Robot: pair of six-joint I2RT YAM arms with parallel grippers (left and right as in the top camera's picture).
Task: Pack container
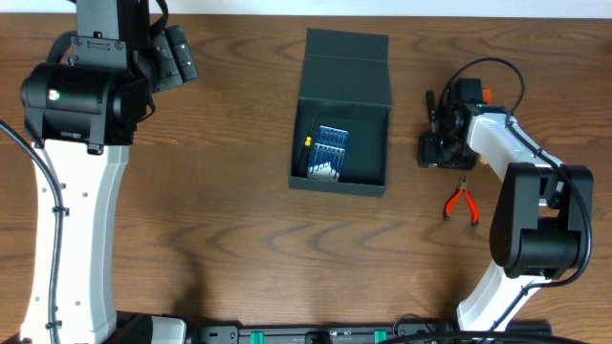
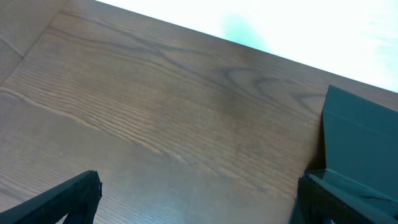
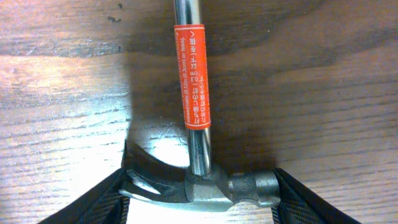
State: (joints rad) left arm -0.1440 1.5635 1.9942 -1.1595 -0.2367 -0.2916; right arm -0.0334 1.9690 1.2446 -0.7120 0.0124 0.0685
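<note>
Your matte, dark rectangular box (image 1: 339, 183) sits mid-way across the grained wooden table (image 1: 220, 220), flap lid up, with a ribbed blue case (image 1: 327, 151) inside. The right gripper (image 3: 199, 199) brackets the polished steel hammer (image 3: 199, 155) head, but you cannot tell if it pinches. The left gripper (image 2: 196, 196) gapes wide.

a hammer (image 3: 198, 124) (orange label on its shaft) lies head-first between the pincer (image 3: 199, 206) fingers (image 3: 311, 208).

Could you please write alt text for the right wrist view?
A chrome hammer with an orange label on its shaft lies on the wooden table, head nearest the camera. The dark jaws of the right gripper flank the head; contact is unclear.
</note>
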